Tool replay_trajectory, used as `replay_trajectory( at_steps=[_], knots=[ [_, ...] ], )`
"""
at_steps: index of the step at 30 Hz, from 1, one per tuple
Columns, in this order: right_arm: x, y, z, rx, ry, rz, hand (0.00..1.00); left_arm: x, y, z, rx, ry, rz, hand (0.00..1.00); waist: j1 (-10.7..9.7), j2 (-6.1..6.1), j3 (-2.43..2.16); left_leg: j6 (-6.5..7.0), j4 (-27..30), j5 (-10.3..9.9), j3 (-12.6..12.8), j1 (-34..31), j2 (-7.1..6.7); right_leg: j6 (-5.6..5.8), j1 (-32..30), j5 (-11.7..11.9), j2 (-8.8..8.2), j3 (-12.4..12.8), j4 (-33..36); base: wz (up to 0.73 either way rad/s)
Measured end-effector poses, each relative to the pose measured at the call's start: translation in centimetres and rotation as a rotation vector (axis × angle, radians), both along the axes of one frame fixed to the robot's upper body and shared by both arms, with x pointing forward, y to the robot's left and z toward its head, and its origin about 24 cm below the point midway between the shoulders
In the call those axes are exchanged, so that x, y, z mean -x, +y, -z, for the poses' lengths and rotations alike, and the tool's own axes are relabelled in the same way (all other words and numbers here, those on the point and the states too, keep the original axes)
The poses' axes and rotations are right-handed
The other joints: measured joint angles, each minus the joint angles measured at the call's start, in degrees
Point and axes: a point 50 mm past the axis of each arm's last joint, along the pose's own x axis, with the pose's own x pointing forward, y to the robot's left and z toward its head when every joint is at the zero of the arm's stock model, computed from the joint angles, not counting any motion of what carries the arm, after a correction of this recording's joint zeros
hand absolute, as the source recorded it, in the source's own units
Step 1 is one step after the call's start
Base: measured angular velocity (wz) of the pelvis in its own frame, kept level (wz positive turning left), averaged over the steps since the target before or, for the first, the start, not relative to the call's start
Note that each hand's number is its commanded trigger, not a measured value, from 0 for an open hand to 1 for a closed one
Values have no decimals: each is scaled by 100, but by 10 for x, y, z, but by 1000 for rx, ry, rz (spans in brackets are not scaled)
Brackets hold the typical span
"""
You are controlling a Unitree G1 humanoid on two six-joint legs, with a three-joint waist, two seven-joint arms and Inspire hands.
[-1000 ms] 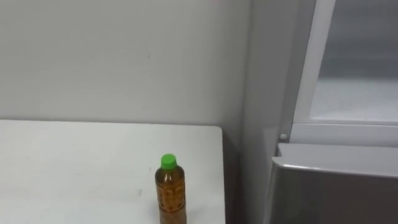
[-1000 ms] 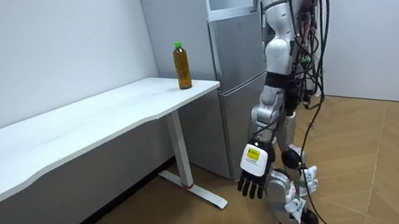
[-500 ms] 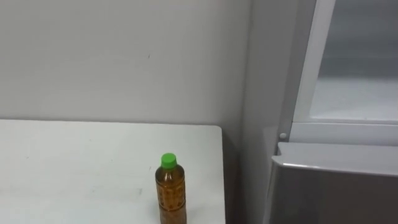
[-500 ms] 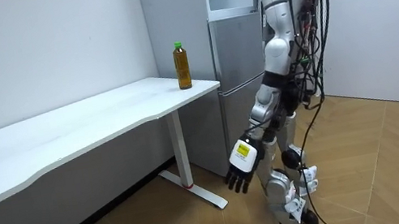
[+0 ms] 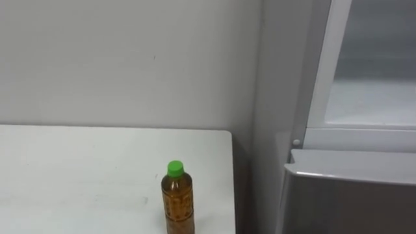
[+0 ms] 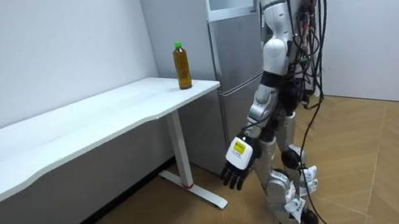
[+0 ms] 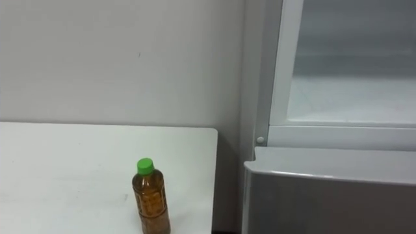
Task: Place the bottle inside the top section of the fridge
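Bottle (image 5: 177, 201): amber liquid, green cap, upright on the desk (image 5: 78, 169) near its right end, close beside the fridge. Nothing touches it. The upper fridge (image 5: 370, 97) stands open, its pale interior showing above the grey lower door (image 5: 351, 195).

The robot stands upright at the desk's end, in front of the fridge.

Step in hand, as I judge it: raising the left arm for the reach to the bottle. To do it well:
- Lift the hand clear above the desk edge before going forward.
- Come at the bottle from the side at mid-body (not at the cap) and wrap round it firmly.
- Lift it straight up before swinging right toward the open compartment. A tall, narrow bottle will likely tip if nudged high.

Left robot hand (image 6: 236, 165): low, about knee height, out in front of the legs, well apart from desk and bottle. The fingers look loosely spread and hanging, holding nothing. The hand is small in the room view, so that is only probable.
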Motion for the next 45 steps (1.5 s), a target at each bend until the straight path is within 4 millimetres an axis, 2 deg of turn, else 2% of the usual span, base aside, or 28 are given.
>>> replay_trajectory(
  at_steps=[4, 8, 12, 13, 14, 16, 19, 25, 32, 34, 36, 38, 40, 43, 45],
  knots=[
    [-12, 5, -4, -12, -55, -27, 0, 2, -2, 1, 9, 14, 11, 0, 24, -18, 5, 0, 16, 0, 1, -8, 4, 0, -19, 0, 1, 6, -3, 0],
    [-33, 12, -14, -38, -158, -59, 0, 0, -2, 1, 16, 7, 15, 0, 36, 2, -4, 1, 42, -1, -5, -24, 5, 0, -35, 0, -3, -4, -18, 0],
    [-53, 19, -26, -72, -266, -92, 0, -9, -3, -1, 28, -25, 34, 0, 119, 4, -5, 1, 42, -1, -4, -54, 5, 0, -69, 0, -4, 3, -6, 0],
    [-55, 20, -28, -75, -282, -96, 0, -10, -3, -1, 29, -32, 36, 0, 140, 9, -11, 1, 42, -1, -4, -71, 5, 0, -80, 0, -4, 6, -7, 0],
    [-61, 22, -34, -84, -322, -104, 0, -13, -3, -2, 30, -49, 39, 0, 151, 8, -38, 1, 43, 0, -4, -100, 5, -1, -113, 0, -4, 9, 1, 0],
    [-72, 27, -43, -106, -381, -114, 0, -14, -3, -2, 31, -57, 42, 0, 158, 1, -14, 1, 38, 0, -7, -98, 9, -5, -144, 3, -4, 33, 73, -5],
    [-75, 29, -50, -123, -412, -139, 0, -16, -1, -3, 30, -69, 48, 0, 152, -23, 31, 1, 24, 0, -11, -126, 12, -10, -206, 7, 1, 81, 92, -9],
    [-79, 32, -58, -132, -455, -166, 0, -21, -2, -3, 44, -79, 87, 0, 147, -4, 47, 1, 21, 0, 2, -184, 28, -25, -268, 48, 11, 137, 99, -8],
    [-86, 40, -83, -145, -547, -250, 0, -22, -2, -3, 47, -80, 100, 0, 214, 82, 67, 6, 20, 3, 64, -230, 37, -43, -424, 73, 14, 306, 208, -13],
    [-93, 45, -93, -160, -597, -286, 0, -23, -3, -3, 48, -78, 117, 0, 270, 85, 63, 8, 21, 4, 66, -205, 36, -43, -421, 73, 14, 338, 219, -7],
    [-112, 55, -122, -208, -764, -308, 0, -22, -2, -3, 46, -73, 121, 0, 312, 81, 47, 21, 22, 12, 60, -189, 34, -43, -394, 73, 14, 324, 213, 2],
    [-126, 63, -142, -261, -891, -309, 0, -17, 1, -3, 37, -60, 120, 0, 307, 58, 37, 23, 19, 15, 51, -115, 34, -42, -323, 74, 19, 304, 176, 9],
    [-129, 69, -147, -306, -932, -316, 0, -12, 4, -4, 30, -48, 118, 0, 317, 25, 5, 23, 19, 15, 47, -45, 30, -39, -259, 72, 18, 289, 156, 9],
    [-129, 75, -149, -338, -943, -314, 0, -8, 3, -3, 30, -30, 124, 0, 357, -34, 9, 23, 19, 14, 63, -37, 27, -32, -230, 71, 18, 288, 83, 4],
    [-131, 75, -155, -351, -965, -306, 0, -8, 3, -3, 37, -25, 126, 0, 417, -54, -5, 25, 29, 13, 71, -85, 26, -25, -218, 75, 15, 288, 91, 0]
  ],
)
